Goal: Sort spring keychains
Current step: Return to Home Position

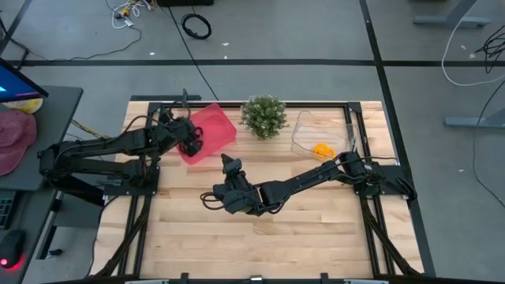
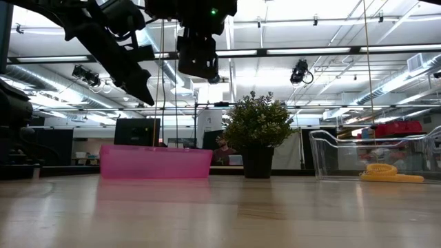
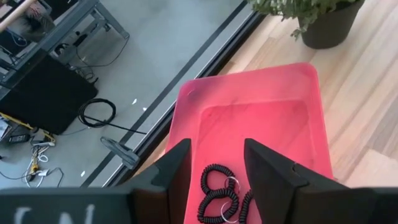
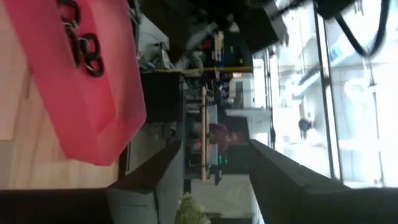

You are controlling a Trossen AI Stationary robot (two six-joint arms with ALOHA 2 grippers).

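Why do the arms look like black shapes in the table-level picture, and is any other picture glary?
Low view: ceiling lights shine behind the arms, leaving them as silhouettes. Right wrist view: the ceiling lights beyond the bin are blown out white. High view: even light on the table, no glare.

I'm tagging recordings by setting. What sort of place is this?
Probably a robotics lab: left arm and right arm fixed at a wooden table, bare ceiling ducts, a loose cable coil.
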